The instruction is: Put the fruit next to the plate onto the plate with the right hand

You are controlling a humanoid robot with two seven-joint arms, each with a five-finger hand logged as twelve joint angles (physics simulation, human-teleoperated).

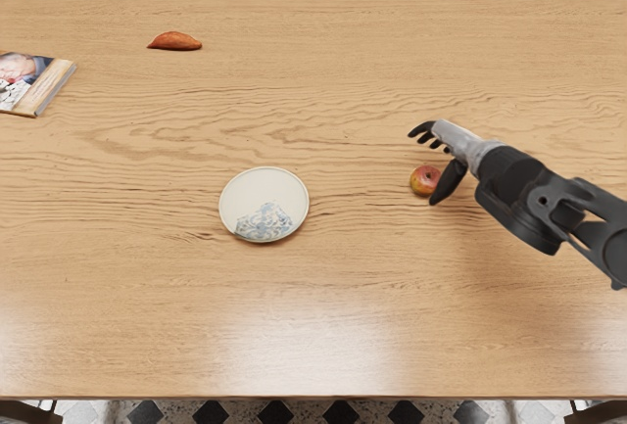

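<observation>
A small red and yellow apple (423, 180) lies on the wooden table, well to the right of a cream plate (247, 192) with a blue pattern. My right hand (438, 158) reaches in from the right edge and hovers just right of the apple. Its fingers (425, 131) are spread above and behind the fruit, and the dark thumb (449, 181) hangs down beside it. The hand holds nothing, and I cannot tell whether the thumb touches the apple. The left arm does not show.
An orange-brown sweet potato (174, 41) lies at the far left of the table. A book (29, 81) sits at the left edge. A brick wall runs behind the table's far edge.
</observation>
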